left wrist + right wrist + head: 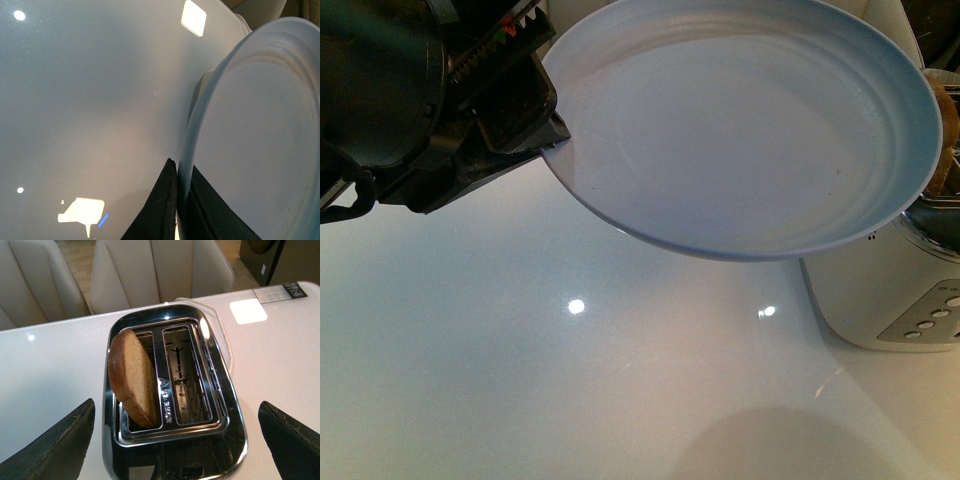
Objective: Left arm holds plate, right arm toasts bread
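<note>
- One arm, the left arm [380, 100], reaches toward the toaster [865, 300], raised above the table [570, 380].
- The left gripper [548, 135] pinches the rim of the plate [740, 130], which hangs tilted just above and beside the toaster.
- The right gripper [176, 404] hovers over the toaster, jaws spread wide, holding nothing.
- The bread [132, 377] leans in one toaster slot, its top half sticking out.

The bulky black left arm [380, 100] reaches in from the left. Its left gripper [555, 135] is clamped on the raised rim of the plate [750, 130]. The round, pale blue-grey plate hangs tilted in the air, near the toaster [880, 300]. 1 slice of brown bread [134, 377] leans in 1 of the toaster's 2 slots, rounded top sticking out.
</note>
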{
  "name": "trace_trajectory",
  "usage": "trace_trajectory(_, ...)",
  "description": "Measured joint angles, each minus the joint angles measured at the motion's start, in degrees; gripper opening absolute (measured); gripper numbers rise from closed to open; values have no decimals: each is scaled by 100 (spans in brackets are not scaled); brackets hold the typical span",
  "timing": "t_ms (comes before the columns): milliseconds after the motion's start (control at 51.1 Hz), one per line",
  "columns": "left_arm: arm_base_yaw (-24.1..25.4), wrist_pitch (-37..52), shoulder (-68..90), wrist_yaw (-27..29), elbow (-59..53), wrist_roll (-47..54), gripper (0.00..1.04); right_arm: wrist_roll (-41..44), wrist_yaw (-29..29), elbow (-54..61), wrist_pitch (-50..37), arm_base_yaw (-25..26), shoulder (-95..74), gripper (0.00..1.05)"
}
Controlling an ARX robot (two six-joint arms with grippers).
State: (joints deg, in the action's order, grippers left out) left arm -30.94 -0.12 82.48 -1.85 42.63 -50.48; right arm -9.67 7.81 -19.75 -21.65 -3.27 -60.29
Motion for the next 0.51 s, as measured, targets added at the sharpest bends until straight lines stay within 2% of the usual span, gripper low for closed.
trace_trajectory(196,0,0,0,0,0,0,3,-96,-37,297,396,63,785,96)
trace_trajectory(274,0,0,0,-4,0,0,3,389,-684,833,-1213,260,723,82)
trace_trajectory(333,-2,0,0,-2,0,0,3,603,-750,1110,-1873,291,789,72)
trace_trajectory(509,-9,0,-9,-4,0,0,3,846,-767,1445,-1821,308,1456,38)
